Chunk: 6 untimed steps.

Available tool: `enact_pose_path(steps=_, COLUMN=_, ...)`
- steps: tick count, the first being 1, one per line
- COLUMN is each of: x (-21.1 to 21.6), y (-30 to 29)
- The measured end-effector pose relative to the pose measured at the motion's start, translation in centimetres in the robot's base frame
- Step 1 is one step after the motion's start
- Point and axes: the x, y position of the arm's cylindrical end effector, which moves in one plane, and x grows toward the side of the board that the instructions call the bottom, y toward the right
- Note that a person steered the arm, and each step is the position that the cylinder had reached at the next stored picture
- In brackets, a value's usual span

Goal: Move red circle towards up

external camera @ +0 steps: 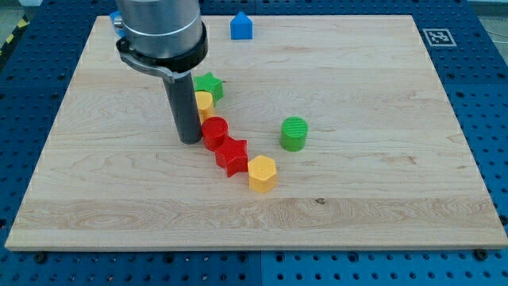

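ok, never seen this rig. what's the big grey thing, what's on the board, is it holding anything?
The grey cylinder at the view's top left is the end of a robot arm. It has no gripper, only a straight dark rod; my tip rests on the wooden board and can only push things, so nothing is held. There is a single camera picture, looking down at the board from its near side; where the camera is mounted is not on record.

On the board lie small blocks. A curved row runs from beside the rod toward the view's bottom right: green star, yellow block, red circle, red star, yellow hexagon. A green cylinder stands apart to the right, and a blue house-shaped block sits near the top edge. The tip stands just left of the red circle, close to or touching it.
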Motion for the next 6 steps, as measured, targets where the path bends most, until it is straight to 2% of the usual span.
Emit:
enact_pose_path(steps=1, x=1.2, y=1.2)
enact_pose_path(steps=3, x=0.1, y=7.5)
enact_pose_path(steps=4, x=-1.9, y=10.6)
enact_pose_path(steps=6, x=-6.9, y=12.7)
